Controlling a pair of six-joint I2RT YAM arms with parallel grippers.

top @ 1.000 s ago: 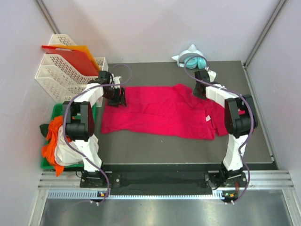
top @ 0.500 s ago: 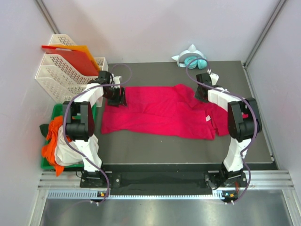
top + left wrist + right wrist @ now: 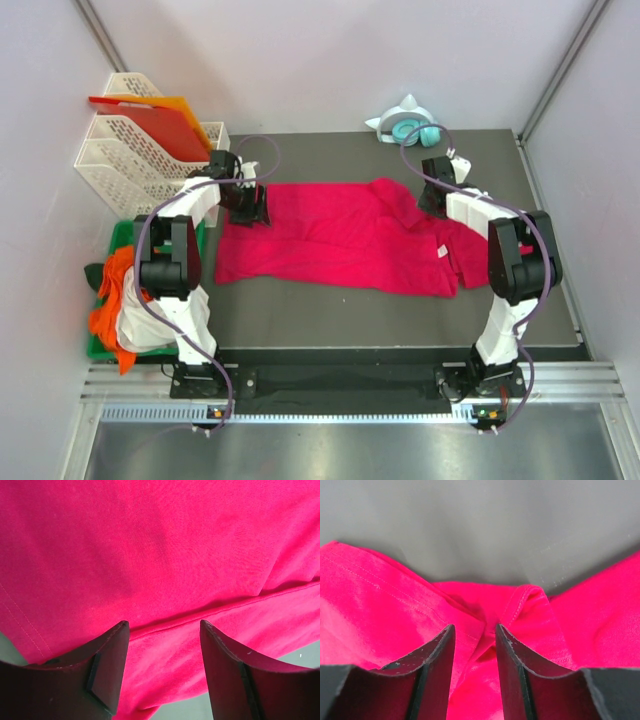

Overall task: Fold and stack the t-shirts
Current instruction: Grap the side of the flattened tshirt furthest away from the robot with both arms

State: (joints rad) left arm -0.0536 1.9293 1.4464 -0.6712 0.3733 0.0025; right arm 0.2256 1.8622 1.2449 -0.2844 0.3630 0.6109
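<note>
One crimson-pink t-shirt (image 3: pixel 340 240) lies spread lengthwise across the dark table, with its small white neck label (image 3: pixel 441 252) near the right end. My left gripper (image 3: pixel 255 212) hovers over the shirt's far left corner. In the left wrist view its jaws (image 3: pixel 164 625) stand wide open above a hem fold of the shirt (image 3: pixel 160 555). My right gripper (image 3: pixel 432 205) sits at the shirt's far right edge. Its jaws (image 3: pixel 475 627) are narrowly open, straddling a bunched seam of the shirt (image 3: pixel 380 600) without pinching it.
White mesh trays (image 3: pixel 130 160) holding red-orange plastic sheets (image 3: pixel 150 118) stand at the far left. A green bin (image 3: pixel 120 235) with orange and white cloth (image 3: pixel 115 300) sits at the left edge. Teal headphones (image 3: pixel 412 130) lie at the back. Bare grey mat (image 3: pixel 320 315) lies in front of the shirt.
My right arm has shifted a little to the right along the shirt's far edge. The left arm and the shirt have stayed put.
</note>
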